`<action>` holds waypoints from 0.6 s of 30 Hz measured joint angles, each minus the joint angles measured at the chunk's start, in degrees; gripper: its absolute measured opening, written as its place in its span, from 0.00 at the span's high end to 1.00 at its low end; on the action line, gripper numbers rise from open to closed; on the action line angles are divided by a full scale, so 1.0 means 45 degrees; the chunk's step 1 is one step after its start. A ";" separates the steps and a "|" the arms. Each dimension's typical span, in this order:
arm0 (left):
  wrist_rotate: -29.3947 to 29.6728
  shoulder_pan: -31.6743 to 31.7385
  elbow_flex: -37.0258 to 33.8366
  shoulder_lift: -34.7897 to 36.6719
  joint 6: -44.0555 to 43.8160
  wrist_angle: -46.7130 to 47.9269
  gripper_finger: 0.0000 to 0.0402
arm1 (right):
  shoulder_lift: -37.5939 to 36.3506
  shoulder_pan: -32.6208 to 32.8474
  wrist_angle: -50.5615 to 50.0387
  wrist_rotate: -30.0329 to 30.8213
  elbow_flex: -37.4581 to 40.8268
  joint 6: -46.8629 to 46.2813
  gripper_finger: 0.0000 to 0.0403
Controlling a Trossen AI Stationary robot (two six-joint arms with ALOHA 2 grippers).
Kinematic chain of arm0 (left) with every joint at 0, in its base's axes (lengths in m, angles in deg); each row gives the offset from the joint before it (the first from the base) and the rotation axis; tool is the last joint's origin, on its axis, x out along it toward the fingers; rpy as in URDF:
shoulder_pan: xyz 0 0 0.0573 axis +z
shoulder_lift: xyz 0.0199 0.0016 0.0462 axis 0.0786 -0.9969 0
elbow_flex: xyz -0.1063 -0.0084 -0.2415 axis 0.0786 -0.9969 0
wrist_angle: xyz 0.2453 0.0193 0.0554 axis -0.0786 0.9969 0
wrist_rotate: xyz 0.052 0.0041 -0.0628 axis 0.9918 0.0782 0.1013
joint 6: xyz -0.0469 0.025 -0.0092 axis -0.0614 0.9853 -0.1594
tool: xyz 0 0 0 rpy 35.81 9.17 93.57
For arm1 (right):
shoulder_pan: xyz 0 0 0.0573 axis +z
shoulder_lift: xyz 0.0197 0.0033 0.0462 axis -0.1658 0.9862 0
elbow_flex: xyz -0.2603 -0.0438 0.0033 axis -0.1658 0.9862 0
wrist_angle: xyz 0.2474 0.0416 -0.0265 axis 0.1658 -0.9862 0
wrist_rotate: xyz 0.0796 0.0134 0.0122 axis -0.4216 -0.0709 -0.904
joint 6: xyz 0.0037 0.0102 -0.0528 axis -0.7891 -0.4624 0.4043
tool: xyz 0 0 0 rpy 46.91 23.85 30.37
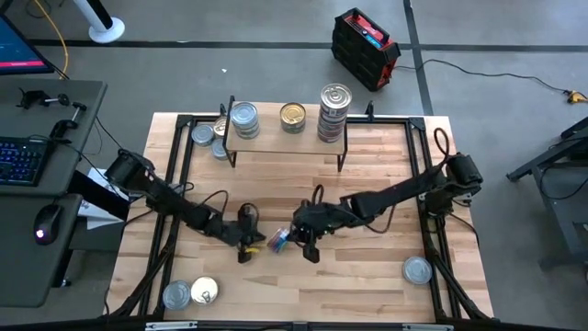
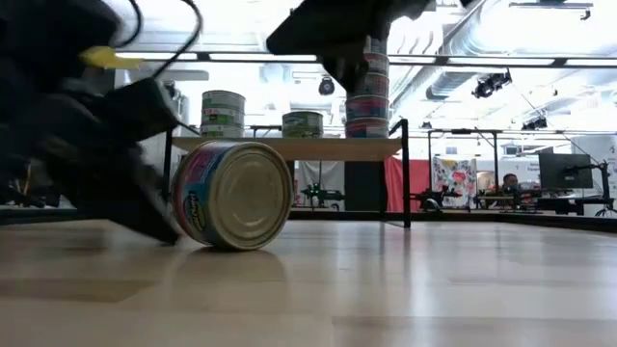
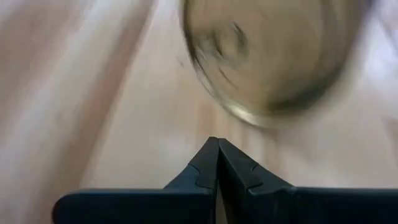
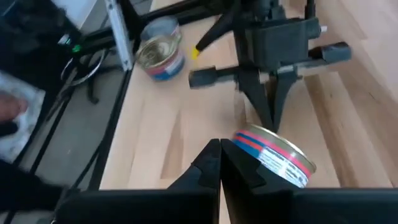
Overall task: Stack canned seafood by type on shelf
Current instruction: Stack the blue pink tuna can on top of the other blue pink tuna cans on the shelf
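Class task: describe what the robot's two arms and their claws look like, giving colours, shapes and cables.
Both arms are dark, jointed and slim, with black cables looping alongside. The left claw carries a small yellow part; the right claw is all dark. Each claw's two fingers are dark, tapering wedges with notched inner edges.

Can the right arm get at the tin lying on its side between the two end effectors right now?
Probably yes. The tipped tin lies just ahead of the right end effector. But its fingers are shut, so it must open first, and the left end effector crowds the tin's other side.
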 joint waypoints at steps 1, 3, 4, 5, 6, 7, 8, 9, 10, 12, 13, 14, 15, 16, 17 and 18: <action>0.0148 -0.0285 -0.0045 0.0144 -0.0495 0.0313 1.00 | 0.0000 -0.0151 -0.0560 -0.0520 -0.0363 0.0199 1.00; 0.0273 -0.0837 -0.0296 0.0558 -0.1568 0.0984 1.00 | 0.0131 -0.0454 -0.1874 -0.1439 -0.1200 0.0923 0.98; 0.0502 -0.1162 -0.0452 0.0773 -0.2132 0.1162 1.00 | 0.0275 -0.0585 -0.2475 -0.1795 -0.1685 0.1478 0.97; 0.0607 -0.1438 -0.0631 0.1050 -0.2705 0.1297 1.00 | 0.0391 -0.0704 -0.3149 -0.2053 -0.2155 0.2121 0.94; 0.0855 -0.1715 -0.0783 0.1242 -0.3340 0.1285 1.00 | 0.0577 -0.0805 -0.3905 -0.2230 -0.2563 0.2764 0.91; 0.1170 -0.1993 -0.0934 0.1469 -0.3940 0.1281 1.00 | 0.0815 -0.0938 -0.4529 -0.2450 -0.3020 0.3346 0.88; 0.1429 -0.2242 -0.1019 0.1748 -0.4423 0.1453 1.00 | 0.1005 -0.1054 -0.5012 -0.2722 -0.3512 0.3918 0.83; 0.1726 -0.2458 -0.1089 0.1886 -0.4840 0.1535 1.00 | 0.1253 -0.1156 -0.5611 -0.3006 -0.3964 0.4460 0.79; 0.2023 -0.2655 -0.1093 0.1979 -0.5166 0.1608 1.00 | 0.1469 -0.1248 -0.6300 -0.3238 -0.4424 0.4965 0.73; 0.2367 -0.2910 -0.1078 0.2223 -0.5712 0.1621 1.00 | 0.2015 -0.1366 -0.7427 -0.3351 -0.5375 0.6132 0.63; 0.2427 -0.2966 -0.1008 0.2240 -0.6028 0.1543 1.00 | 0.2273 -0.1384 -0.7957 -0.3332 -0.5785 0.6781 0.58; 0.2432 -0.3007 -0.0956 0.2218 -0.6372 0.1512 1.00 | 0.2573 -0.1398 -0.8593 -0.3158 -0.6197 0.7426 0.53; 0.2445 -0.3014 -0.0946 0.2215 -0.6720 0.1622 1.00 | 0.2963 -0.1422 -0.9195 -0.2997 -0.6630 0.7936 0.48; 0.2474 -0.3050 -0.0887 0.2214 -0.6990 0.1757 1.00 | 0.3279 -0.1459 -0.9562 -0.2865 -0.7073 0.8321 0.44; 0.2474 -0.3069 -0.0756 0.2205 -0.7204 0.1845 1.00 | 0.3611 -0.1467 -1.0028 -0.2733 -0.7529 0.8691 0.40; 0.2503 -0.3074 -0.0615 0.2214 -0.7362 0.1905 1.00 | 0.3946 -0.1467 -1.0646 -0.2688 -0.7953 0.9082 0.37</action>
